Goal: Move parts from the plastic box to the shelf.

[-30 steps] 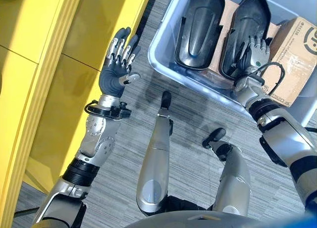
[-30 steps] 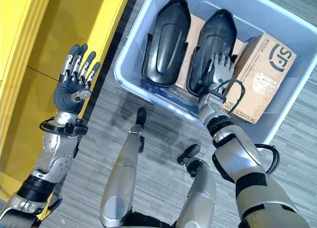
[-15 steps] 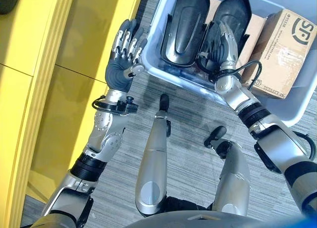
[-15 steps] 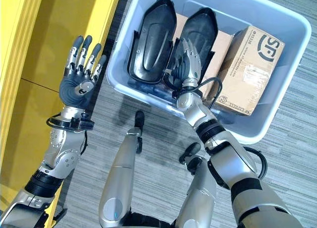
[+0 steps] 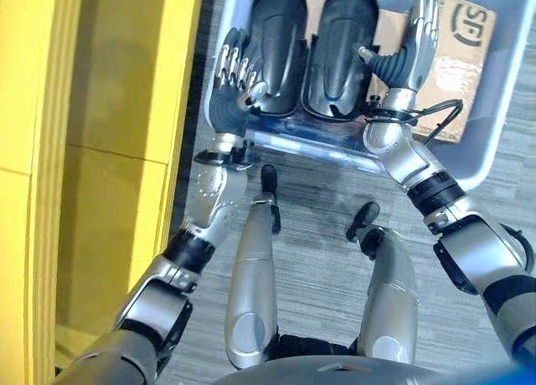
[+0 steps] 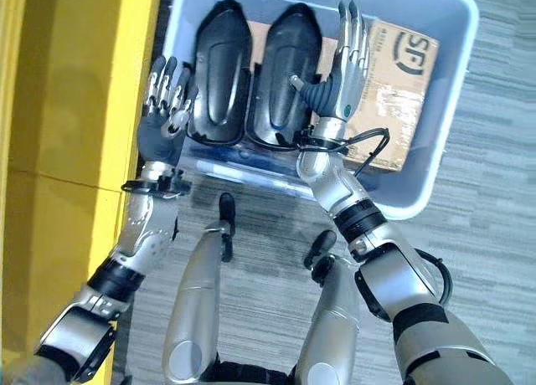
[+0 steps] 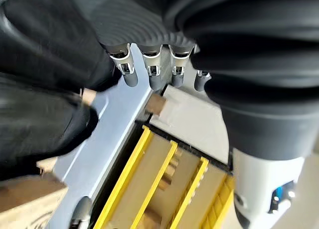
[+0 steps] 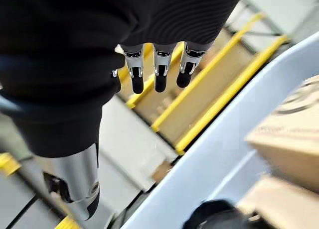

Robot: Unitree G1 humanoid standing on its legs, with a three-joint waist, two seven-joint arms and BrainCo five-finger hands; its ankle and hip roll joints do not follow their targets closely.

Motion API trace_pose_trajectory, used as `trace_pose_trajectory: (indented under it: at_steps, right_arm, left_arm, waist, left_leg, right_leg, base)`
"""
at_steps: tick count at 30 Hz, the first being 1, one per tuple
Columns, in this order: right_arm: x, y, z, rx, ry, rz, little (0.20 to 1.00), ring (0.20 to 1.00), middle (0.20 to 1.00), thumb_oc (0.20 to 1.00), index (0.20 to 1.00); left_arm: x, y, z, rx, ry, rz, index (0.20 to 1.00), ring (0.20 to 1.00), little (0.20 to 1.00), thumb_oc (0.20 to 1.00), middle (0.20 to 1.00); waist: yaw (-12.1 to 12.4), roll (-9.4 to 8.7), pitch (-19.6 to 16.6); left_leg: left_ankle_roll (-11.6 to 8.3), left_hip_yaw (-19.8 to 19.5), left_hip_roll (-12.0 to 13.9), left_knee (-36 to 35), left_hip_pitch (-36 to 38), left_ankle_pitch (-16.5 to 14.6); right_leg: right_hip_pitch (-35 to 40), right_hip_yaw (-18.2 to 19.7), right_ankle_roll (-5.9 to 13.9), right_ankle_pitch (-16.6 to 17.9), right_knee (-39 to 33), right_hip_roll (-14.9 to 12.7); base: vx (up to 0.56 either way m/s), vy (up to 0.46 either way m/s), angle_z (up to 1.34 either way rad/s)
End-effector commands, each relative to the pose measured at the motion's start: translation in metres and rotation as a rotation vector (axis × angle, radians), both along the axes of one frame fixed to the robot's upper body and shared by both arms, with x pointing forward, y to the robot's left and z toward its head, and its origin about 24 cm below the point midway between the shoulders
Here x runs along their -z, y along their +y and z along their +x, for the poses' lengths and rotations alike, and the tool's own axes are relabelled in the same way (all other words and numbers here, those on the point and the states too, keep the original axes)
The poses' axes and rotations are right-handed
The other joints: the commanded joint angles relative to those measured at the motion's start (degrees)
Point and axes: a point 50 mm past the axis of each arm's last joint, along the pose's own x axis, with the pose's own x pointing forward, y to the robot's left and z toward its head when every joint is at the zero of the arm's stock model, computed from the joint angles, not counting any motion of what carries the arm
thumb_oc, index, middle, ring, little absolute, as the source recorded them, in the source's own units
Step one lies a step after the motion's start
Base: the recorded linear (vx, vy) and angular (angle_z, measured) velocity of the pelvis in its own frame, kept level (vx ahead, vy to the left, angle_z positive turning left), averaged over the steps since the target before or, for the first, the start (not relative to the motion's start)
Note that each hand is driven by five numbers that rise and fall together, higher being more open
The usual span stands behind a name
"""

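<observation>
Two black moulded parts, the left one and the right one, lie side by side in the pale plastic box. At the box's near left corner my left hand is open, fingers straight, close against the left part's outer side. My right hand is open too, palm turned toward the right part, between it and a cardboard carton. In the left wrist view the straight fingers reach over the box rim beside a black part. Neither hand holds anything.
The yellow shelf runs along the left, a narrow strip of grey floor away from the box. The carton takes up the box's right side. Yellow racking stands in the distance past my right hand's fingers.
The camera has swung toward the box. My left hand went from beside the shelf to the box's left corner. My right hand lifted off the right part and now stands beside it.
</observation>
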Motion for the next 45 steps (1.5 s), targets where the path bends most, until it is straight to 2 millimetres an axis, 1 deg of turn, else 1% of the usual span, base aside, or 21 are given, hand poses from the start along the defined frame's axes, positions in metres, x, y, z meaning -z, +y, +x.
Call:
trace_pose_trajectory:
  at_steps: [1, 4, 6, 9, 12, 15, 17, 21, 25, 27, 33, 36, 38, 41, 45]
  right_arm:
    - [-0.009, 0.006, 0.002, -0.061, 0.024, 0.004, 1.000, 1.000, 1.000, 1.000, 1.000]
    - [-0.003, 0.013, 0.004, -0.085, 0.075, 0.011, 1.000, 1.000, 1.000, 1.000, 1.000]
    - [0.001, 0.014, 0.007, -0.078, 0.116, -0.028, 1.000, 1.000, 1.000, 1.000, 1.000]
    - [0.005, 0.019, 0.009, -0.105, 0.153, -0.041, 1.000, 1.000, 1.000, 1.000, 1.000]
    - [0.009, 0.023, 0.010, -0.125, 0.193, -0.011, 1.000, 1.000, 1.000, 1.000, 1.000]
    - [0.010, 0.026, 0.012, -0.134, 0.206, -0.034, 1.000, 1.000, 1.000, 1.000, 1.000]
    - [0.007, 0.031, 0.010, -0.151, 0.180, -0.083, 1.000, 1.000, 1.000, 1.000, 1.000]
    - [-0.003, 0.038, 0.004, -0.191, 0.108, -0.123, 1.000, 1.000, 1.000, 1.000, 1.000]
    - [-0.003, 0.042, 0.004, -0.213, 0.132, -0.074, 1.000, 1.000, 1.000, 1.000, 1.000]
    - [-0.002, 0.040, 0.004, -0.194, 0.131, -0.077, 1.000, 1.000, 1.000, 1.000, 1.000]
    - [0.001, 0.040, 0.007, -0.150, 0.164, -0.012, 1.000, 1.000, 1.000, 1.000, 1.000]
    - [0.007, 0.031, 0.013, -0.093, 0.217, 0.059, 1.000, 1.000, 1.000, 1.000, 1.000]
    - [0.013, 0.027, 0.016, -0.088, 0.237, 0.089, 1.000, 1.000, 1.000, 1.000, 1.000]
    - [0.017, 0.027, 0.016, -0.102, 0.249, 0.113, 1.000, 1.000, 1.000, 1.000, 1.000]
    - [0.018, 0.027, 0.016, -0.093, 0.241, 0.132, 1.000, 1.000, 1.000, 1.000, 1.000]
  left_arm:
    - [-0.019, -0.006, -0.014, -0.030, -0.142, -0.038, 1.000, 1.000, 1.000, 1.000, 1.000]
    - [-0.024, -0.011, -0.009, -0.050, -0.135, -0.050, 1.000, 1.000, 1.000, 1.000, 1.000]
    - [-0.026, -0.015, -0.005, -0.058, -0.125, -0.045, 1.000, 1.000, 1.000, 1.000, 1.000]
    - [-0.026, -0.019, 0.000, -0.053, -0.081, -0.046, 1.000, 1.000, 1.000, 1.000, 1.000]
    - [-0.029, -0.024, 0.002, -0.044, -0.090, -0.042, 1.000, 1.000, 1.000, 1.000, 1.000]
    - [-0.035, -0.028, 0.001, -0.058, -0.123, -0.042, 1.000, 1.000, 1.000, 1.000, 1.000]
    - [-0.042, -0.027, -0.005, -0.121, -0.193, -0.037, 1.000, 1.000, 1.000, 1.000, 1.000]
    - [-0.052, -0.022, -0.010, -0.168, -0.242, -0.029, 1.000, 1.000, 1.000, 1.000, 1.000]
    - [-0.052, -0.023, -0.011, -0.159, -0.239, -0.009, 1.000, 1.000, 1.000, 1.000, 1.000]
    - [-0.052, -0.024, -0.010, -0.157, -0.241, 0.000, 1.000, 1.000, 1.000, 1.000, 1.000]
    - [-0.053, -0.026, -0.009, -0.143, -0.242, 0.003, 1.000, 1.000, 1.000, 1.000, 1.000]
    - [-0.053, -0.029, -0.007, -0.128, -0.231, 0.000, 1.000, 1.000, 1.000, 1.000, 1.000]
    - [-0.053, -0.031, -0.006, -0.125, -0.233, 0.010, 1.000, 1.000, 1.000, 1.000, 1.000]
    - [-0.053, -0.033, -0.007, -0.125, -0.236, 0.006, 1.000, 1.000, 1.000, 1.000, 1.000]
    - [-0.055, -0.037, -0.006, -0.129, -0.243, -0.001, 1.000, 1.000, 1.000, 1.000, 1.000]
  waist:
    - [1.1, 1.04, -2.3]
    - [0.3, 1.11, -2.3]
    - [-0.1, 1.05, -2.3]
    - [-0.4, 0.89, -2.3]
    - [-0.6, 0.58, -2.3]
    - [-0.7, 0.66, -2.3]
    - [-0.7, 0.71, -2.3]
    - [-0.2, 0.77, -2.3]
    - [0.4, 0.79, -2.3]
    - [0.6, 0.77, -2.3]
    - [1.1, 0.58, -2.3]
    - [1.3, 0.74, -2.3]
    - [1.4, 0.79, -2.3]
    - [1.2, 0.94, -2.3]
    - [0.9, 1.12, -2.3]
  left_leg:
    - [-0.97, 2.0, -2.2, -11.9, 4.2, 4.1]
    - [-1.19, 2.6, -2.0, -11.7, 4.2, 4.1]
    - [-1.21, 2.6, -1.9, -10.9, 3.7, 3.7]
    - [-1.21, 2.8, -1.8, -9.9, 3.0, 3.4]
    - [-1.12, 2.8, -1.8, -9.6, 2.3, 3.2]
    - [-1.09, 3.1, -1.9, -10.3, 1.6, 3.6]
    - [-1.09, 3.2, -2.1, -10.4, 1.5, 3.5]
    - [-0.97, 2.8, -2.4, -10.1, 1.5, 3.5]
    - [-0.90, 2.2, -2.6, -9.6, 1.4, 3.4]
    - [-0.75, 2.1, -2.7, -9.4, 1.2, 3.3]
    - [-0.65, 1.8, -2.8, -9.2, 0.4, 3.4]
    - [-0.41, 1.7, -3.0, -8.8, -0.2, 3.1]
    - [-0.29, 1.8, -3.0, -9.0, -0.7, 3.2]
    - [-0.18, 2.0, -3.0, -9.2, -1.2, 3.3]
    - [-0.07, 2.4, -3.2, -9.4, -2.0, 3.4]
  right_leg:
    - [-0.3, 1.1, 1.93, -1.4, 5.6, 3.2]
    - [-0.9, 1.5, 1.80, -1.4, 6.1, 3.0]
    - [-1.4, 1.8, 1.69, -1.5, 6.7, 2.9]
    - [-2.1, 1.8, 1.53, -1.7, 7.6, 2.7]
    - [-2.8, 1.9, 1.58, -1.7, 7.8, 2.7]
    - [-3.5, 1.8, 1.69, -1.1, 7.0, 2.8]
    - [-3.5, 1.8, 1.75, -0.8, 6.4, 2.8]
    - [-3.4, 1.6, 1.88, -0.8, 6.9, 2.3]
    - [-3.3, 1.3, 1.76, -1.2, 7.9, 1.9]
    - [-3.3, 1.1, 1.80, -1.3, 8.2, 1.8]
    - [-3.7, 0.4, 1.94, -1.2, 8.7, 1.4]
    - [-4.1, 0.3, 2.00, -1.1, 8.8, 1.2]
    - [-4.5, 0.1, 2.15, -0.9, 8.6, 1.1]
    - [-5.1, 0.3, 2.25, -0.7, 8.6, 1.1]
    - [-6.1, 0.7, 2.29, -0.5, 8.4, 1.2]
  base:
    - [0.00, 0.079, -0.22]
    - [0.01, 0.069, -0.17]
    - [0.01, 0.041, -0.05]
    - [0.00, 0.000, 0.00]
    - [0.00, -0.008, 0.02]
    - [0.00, 0.000, 0.01]
    - [0.00, 0.028, 0.04]
    - [0.00, 0.011, 0.03]
    - [0.01, 0.030, 0.02]
    - [0.00, 0.001, 0.08]
    - [0.01, 0.015, 0.07]
    - [0.01, 0.024, 0.06]
    - [0.01, 0.014, 0.06]
    - [0.00, 0.045, 0.06]
    - [0.00, 0.042, -0.02]
